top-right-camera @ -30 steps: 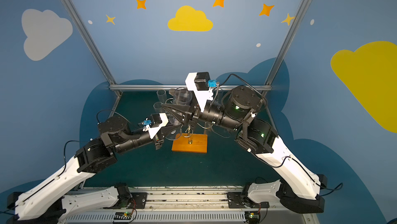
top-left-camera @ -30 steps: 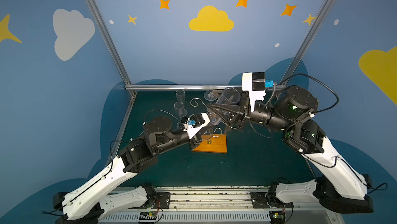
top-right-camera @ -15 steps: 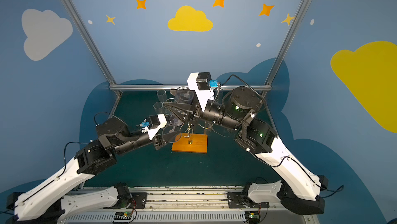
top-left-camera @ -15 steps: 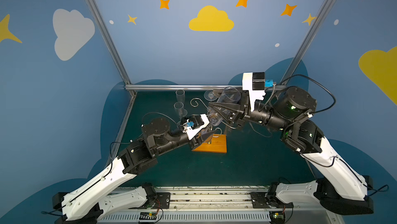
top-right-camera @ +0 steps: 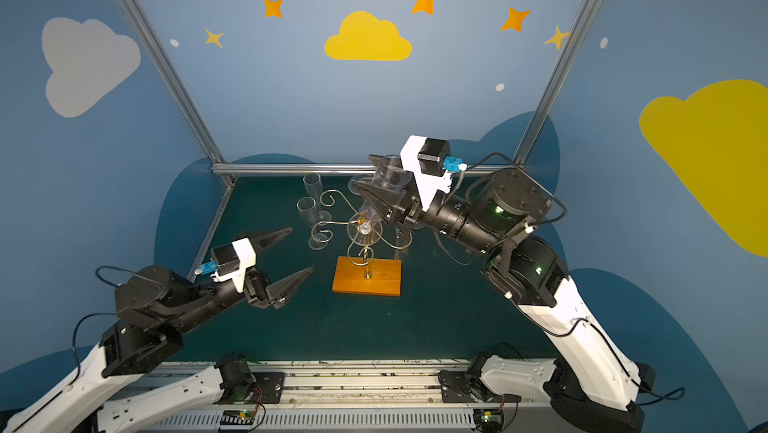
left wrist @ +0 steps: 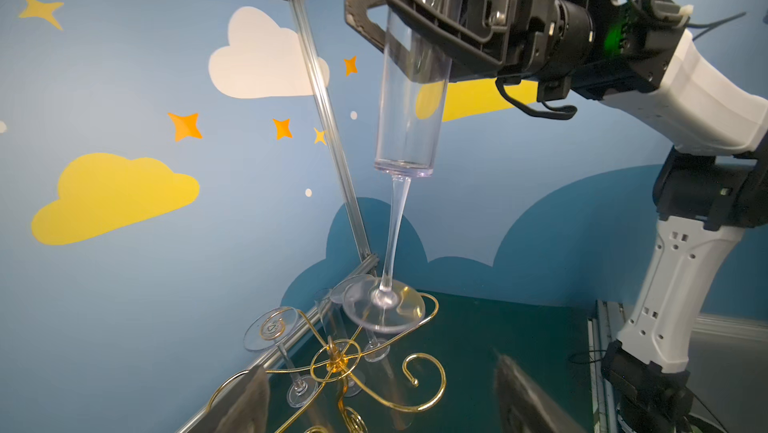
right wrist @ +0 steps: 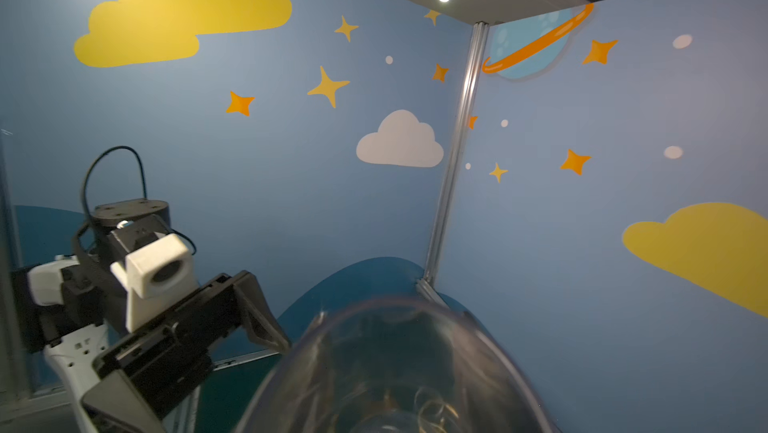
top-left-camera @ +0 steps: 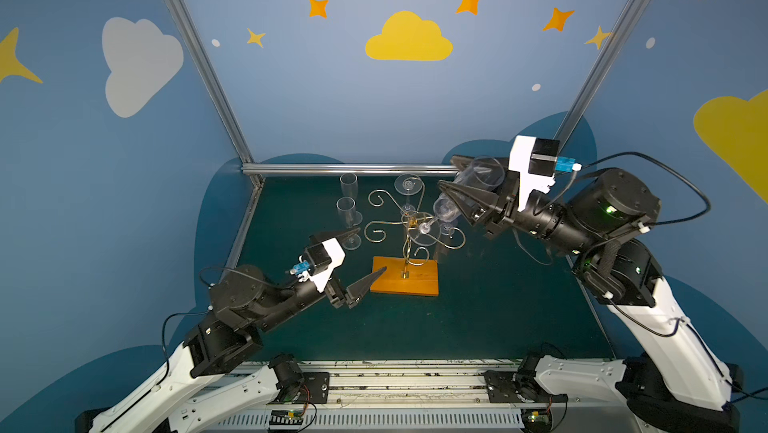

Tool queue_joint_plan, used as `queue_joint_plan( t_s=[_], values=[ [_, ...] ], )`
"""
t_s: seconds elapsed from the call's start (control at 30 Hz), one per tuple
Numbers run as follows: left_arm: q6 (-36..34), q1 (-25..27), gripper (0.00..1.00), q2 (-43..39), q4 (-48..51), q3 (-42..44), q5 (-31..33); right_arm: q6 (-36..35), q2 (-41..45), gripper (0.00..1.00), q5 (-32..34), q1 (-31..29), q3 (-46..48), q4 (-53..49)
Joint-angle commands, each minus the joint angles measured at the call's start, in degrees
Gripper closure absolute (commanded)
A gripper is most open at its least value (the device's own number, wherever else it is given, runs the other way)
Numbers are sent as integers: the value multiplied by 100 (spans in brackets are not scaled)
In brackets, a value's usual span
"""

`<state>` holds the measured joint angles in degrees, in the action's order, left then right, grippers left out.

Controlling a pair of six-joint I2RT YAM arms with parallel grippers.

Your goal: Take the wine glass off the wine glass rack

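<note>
Black left gripper (top-left-camera: 372, 249), fingers spread wide and empty, sits just left of the wine glass rack (top-left-camera: 415, 283). The clear wine glass (top-left-camera: 482, 175) is tilted, its foot over the rack's gold hub; contact cannot be confirmed. The right gripper (top-left-camera: 446, 170) clamps the glass's bowl.

Front: green mat (top-left-camera: 415, 327) lay bare between the wine glass rack (top-left-camera: 415, 283) and the rail (top-left-camera: 415, 381).
Left rear: two standing flutes (top-left-camera: 347, 213) crowded the rack's curls.
Above rack: the held wine glass (left wrist: 409, 119) hung foot-down just over one curl.
</note>
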<state>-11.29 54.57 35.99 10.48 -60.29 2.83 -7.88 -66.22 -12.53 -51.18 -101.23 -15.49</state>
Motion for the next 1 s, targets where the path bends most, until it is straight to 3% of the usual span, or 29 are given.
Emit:
queue_joint_plan(
  t_s=[0.0, 0.17, 0.33, 0.53, 0.7, 0.97],
  values=[
    [236, 17, 16, -258, -34, 166, 367, -691, 79, 70, 437, 281, 96, 18],
    [333, 10, 16, -588, 76, 289, 589, -1277, 168, 70, 652, 914, 394, 344],
    [408, 18, 16, -729, 17, 412, 714, -1369, 247, 70, 744, 1697, 885, 792],
    [387, 19, 16, -647, -28, 431, 780, -1014, 337, 71, 528, 2711, 1641, 1474],
    [373, 18, 15, -586, -97, 438, 881, -280, 364, 71, 156, 3549, 2437, 2132],
    [391, 19, 15, -492, -176, 472, 1065, 271, 203, 71, -332, 4180, 3440, 3024]
  ],
)
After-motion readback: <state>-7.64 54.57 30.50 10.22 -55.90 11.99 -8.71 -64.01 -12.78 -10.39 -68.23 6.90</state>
